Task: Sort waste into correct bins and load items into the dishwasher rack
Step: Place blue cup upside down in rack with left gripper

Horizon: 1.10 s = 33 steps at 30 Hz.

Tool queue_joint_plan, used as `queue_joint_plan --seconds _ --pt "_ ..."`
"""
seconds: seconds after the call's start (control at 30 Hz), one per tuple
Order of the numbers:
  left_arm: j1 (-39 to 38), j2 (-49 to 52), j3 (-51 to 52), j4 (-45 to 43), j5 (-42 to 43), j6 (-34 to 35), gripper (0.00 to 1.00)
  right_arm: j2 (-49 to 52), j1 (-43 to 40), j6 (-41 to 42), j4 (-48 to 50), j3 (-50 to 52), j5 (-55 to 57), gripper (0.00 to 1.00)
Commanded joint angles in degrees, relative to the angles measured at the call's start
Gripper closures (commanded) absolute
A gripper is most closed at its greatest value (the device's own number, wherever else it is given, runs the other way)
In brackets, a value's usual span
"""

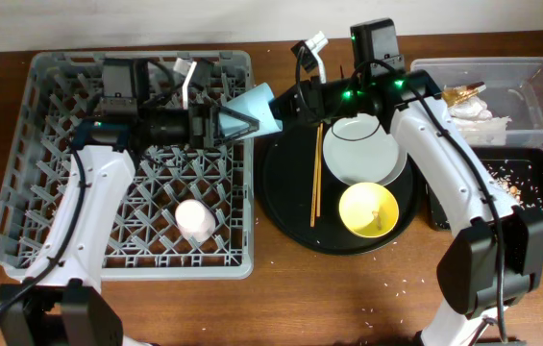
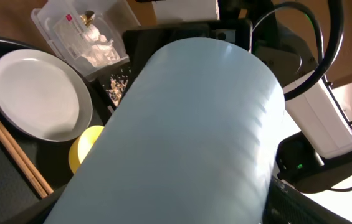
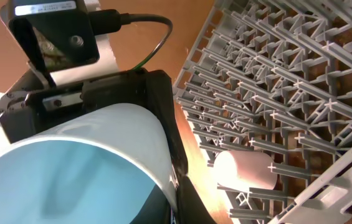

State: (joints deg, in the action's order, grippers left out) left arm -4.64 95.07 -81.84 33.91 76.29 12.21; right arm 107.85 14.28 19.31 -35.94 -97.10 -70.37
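The light blue cup (image 1: 259,104) hangs on its side between the dishwasher rack (image 1: 50,144) and the round black tray (image 1: 285,192). My left gripper (image 1: 235,122) is open around its narrow end, and the cup (image 2: 188,137) fills the left wrist view. My right gripper (image 1: 290,108) pinches the cup's rim (image 3: 57,168) between its fingers (image 3: 174,186). The white cup (image 1: 194,219) lies in the rack and also shows in the right wrist view (image 3: 244,171). The plate (image 1: 362,154), yellow bowl (image 1: 368,210) and chopsticks (image 1: 317,173) sit on the round tray.
The clear tub (image 1: 540,77) at the back right holds white napkins (image 1: 473,111) and a gold wrapper (image 1: 463,93). The shallow black tray (image 1: 530,207) in front of it holds food scraps (image 1: 511,183). A few crumbs lie on the wooden table.
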Motion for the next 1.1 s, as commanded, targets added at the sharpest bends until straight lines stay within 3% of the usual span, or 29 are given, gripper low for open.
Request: queue_joint_plan --seconds 0.0,0.17,0.37,0.4,0.43,0.47,0.53,0.77,0.9,1.0,1.07 --pt "2.2 0.1 0.3 -0.5 1.1 0.1 0.18 0.3 -0.7 -0.5 -0.7 -0.2 1.7 0.96" --pt "2.2 0.1 0.3 -1.2 1.2 0.1 0.18 0.3 2.4 -1.0 -3.3 -0.2 7.0 0.96" --pt "2.2 0.1 0.3 -1.4 2.6 0.1 0.19 0.3 2.6 3.9 5.4 -0.2 7.0 0.96" --pt "2.2 0.1 0.3 -1.4 2.6 0.1 0.25 0.3 2.6 3.6 4.6 -0.2 7.0 0.87" --pt "2.2 0.1 0.3 -1.4 2.6 0.1 0.32 0.3 2.6 3.4 3.7 -0.2 7.0 0.48" --pt "2.2 0.1 0.3 -1.4 2.3 0.1 0.43 0.3 2.6 3.4 3.4 -0.2 7.0 0.37" --pt "2.2 0.1 0.3 -1.4 1.4 0.1 0.44 0.3 2.6 2.1 3.2 -0.2 7.0 0.3" --pt "2.6 0.1 0.3 -1.4 -4.1 0.1 0.45 0.3 1.3 1.1 2.5 -0.2 10.0 0.24" --pt "4.2 0.0 0.3 -1.1 -13.9 0.1 0.45 0.3 -5.9 -4.2 -5.1 -0.2 17.7 0.0" --pt "4.2 0.0 -0.8 3.6 -22.8 0.1 0.46 0.3 -10.8 -6.2 -9.2 -0.2 18.9 0.02" --pt "4.2 0.0 -4.1 11.5 -32.2 -2.2 0.46 0.3 -12.5 -7.1 -11.4 -0.2 21.2 0.01"
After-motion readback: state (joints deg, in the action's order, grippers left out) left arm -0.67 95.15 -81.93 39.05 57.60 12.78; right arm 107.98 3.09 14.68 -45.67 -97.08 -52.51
